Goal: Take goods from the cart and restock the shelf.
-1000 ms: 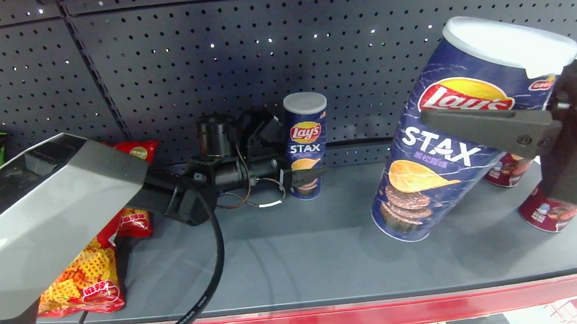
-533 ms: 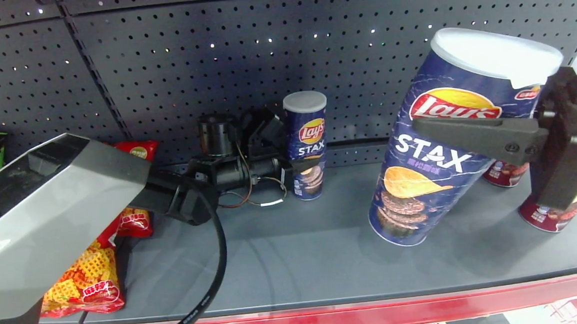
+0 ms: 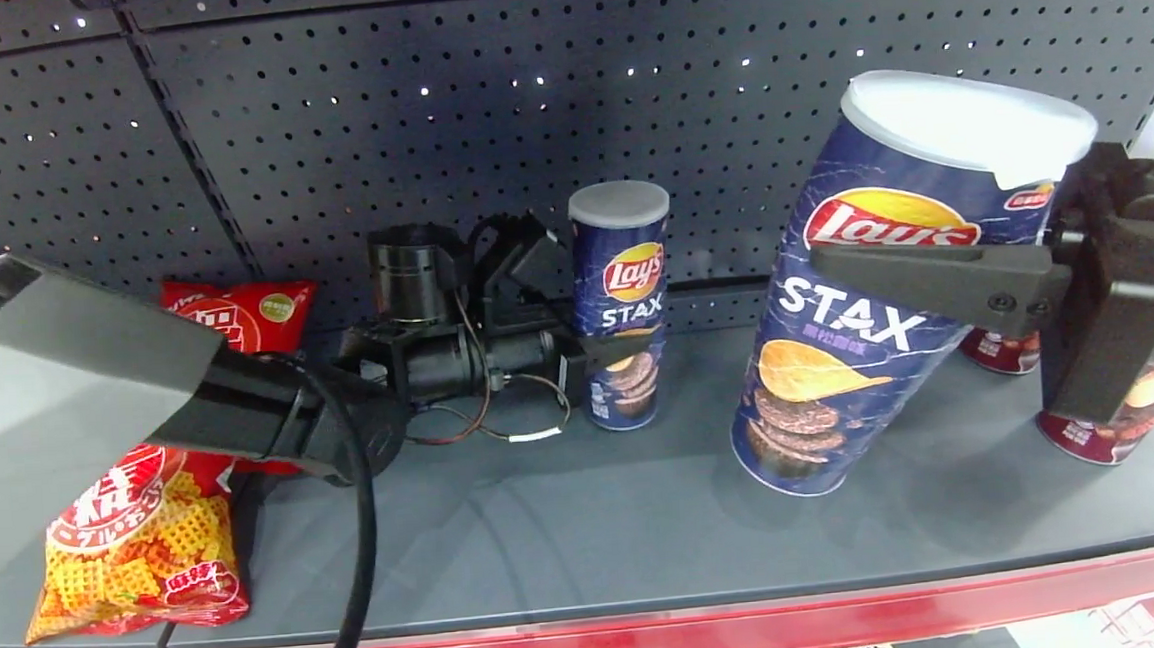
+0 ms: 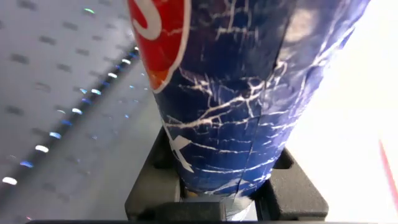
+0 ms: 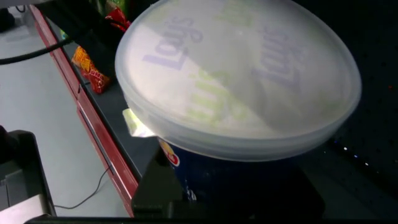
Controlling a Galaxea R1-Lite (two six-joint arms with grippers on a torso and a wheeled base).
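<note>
Two blue chip cans, white-lidded, each labelled with a red-and-yellow logo and a chip picture. Far blue can (image 3: pixel 622 291) (image 4: pixel 236 93) upright at 12 o'clock on the grey shelf (image 3: pixel 569 525), pinched low by the left end effector (image 3: pixel 624 349) (image 4: pixel 227 196). Near blue can (image 3: pixel 890 365) (image 5: pixel 236 93) tilted at 3 o'clock, clamped in the right end effector (image 3: pixel 920 273) (image 5: pixel 230 190). Two red cans (image 3: pixel 999 348) (image 3: pixel 1094 428) at 4 o'clock, partly hidden. Two snack bags (image 3: pixel 236 315) (image 3: pixel 140 551) at 8 o'clock.

Covered by my own grip
At 3 o'clock my right gripper (image 3: pixel 884 265) and near blue can (image 3: pixel 841 388) hide most of two red cans (image 3: pixel 1095 435); the far blue can (image 3: pixel 623 261) hides my left gripper's (image 3: pixel 629 349) back finger.
</note>
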